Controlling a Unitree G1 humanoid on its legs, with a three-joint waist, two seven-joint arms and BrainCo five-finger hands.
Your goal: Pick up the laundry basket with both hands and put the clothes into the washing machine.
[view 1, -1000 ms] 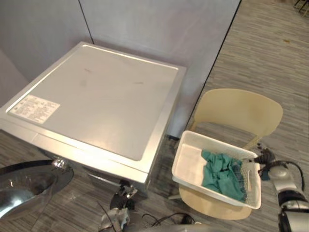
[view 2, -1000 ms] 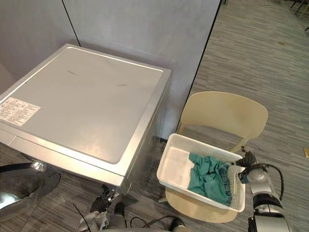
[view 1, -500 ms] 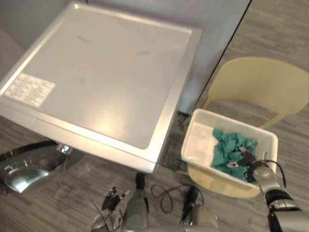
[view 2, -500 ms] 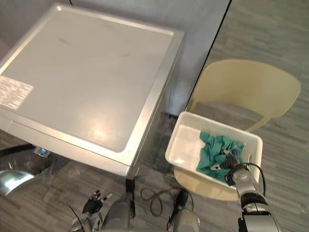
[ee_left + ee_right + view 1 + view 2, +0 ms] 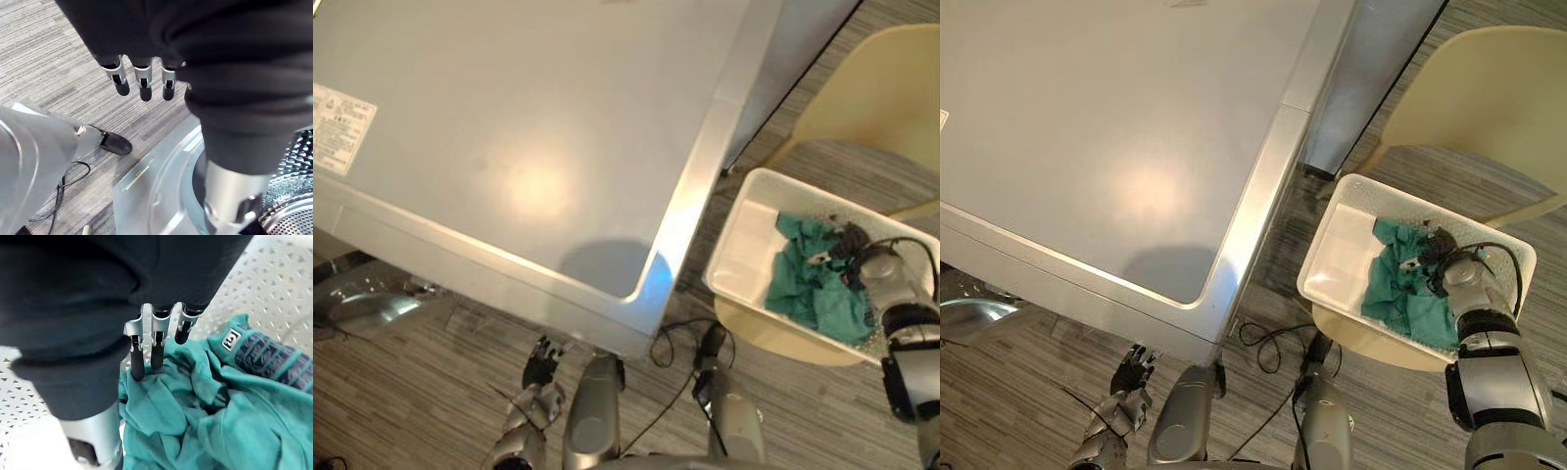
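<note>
Off the left edge of the chair (image 5: 1489, 88), the washing machine (image 5: 1116, 127) stands near the basket (image 5: 1325, 250); the basket's left half lies bare.

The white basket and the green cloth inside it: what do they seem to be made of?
White perforated laundry basket: probably rigid plastic, smooth and faintly glossy; its walls carry a moulded grid of small holes. Crumpled teal-green garment: soft matt fabric, perhaps cotton jersey; it lies in loose wrinkles, with dark ribbed trim.
</note>
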